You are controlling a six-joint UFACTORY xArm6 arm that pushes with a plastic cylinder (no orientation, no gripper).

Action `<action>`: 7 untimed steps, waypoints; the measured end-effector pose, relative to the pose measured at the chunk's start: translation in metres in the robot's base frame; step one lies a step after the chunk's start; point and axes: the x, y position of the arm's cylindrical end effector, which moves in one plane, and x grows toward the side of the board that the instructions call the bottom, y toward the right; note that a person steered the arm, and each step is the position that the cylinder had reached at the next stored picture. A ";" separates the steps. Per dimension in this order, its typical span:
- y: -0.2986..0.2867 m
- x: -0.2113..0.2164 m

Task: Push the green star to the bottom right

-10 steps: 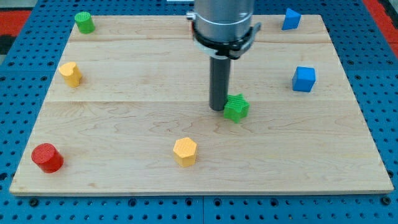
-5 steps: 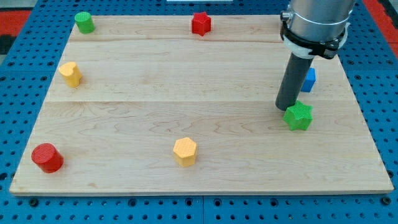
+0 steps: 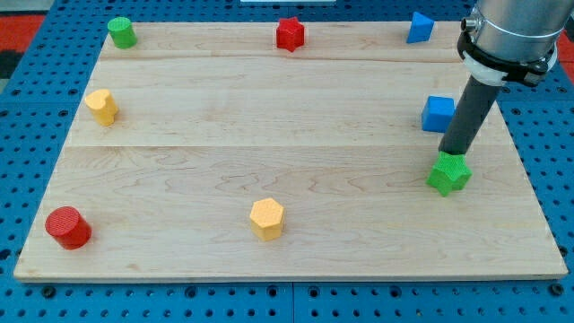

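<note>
The green star (image 3: 448,174) lies on the wooden board (image 3: 287,233) at the view's right, a little below mid-height. My tip (image 3: 454,152) stands right at the star's upper edge, touching it or nearly so. The dark rod rises from there toward the view's top right.
A blue cube (image 3: 438,114) sits just up-left of my tip. A blue block (image 3: 419,28) and a red star (image 3: 290,34) are at the top. A green cylinder (image 3: 121,32), a yellow block (image 3: 102,107), a red cylinder (image 3: 68,227) and a yellow hexagon (image 3: 267,218) lie to the left.
My tip has swept to the view's right and slightly down, pushing the green star from the board's middle to its right side.
</note>
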 end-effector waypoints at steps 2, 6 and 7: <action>-0.003 0.000; -0.025 0.026; -0.025 0.039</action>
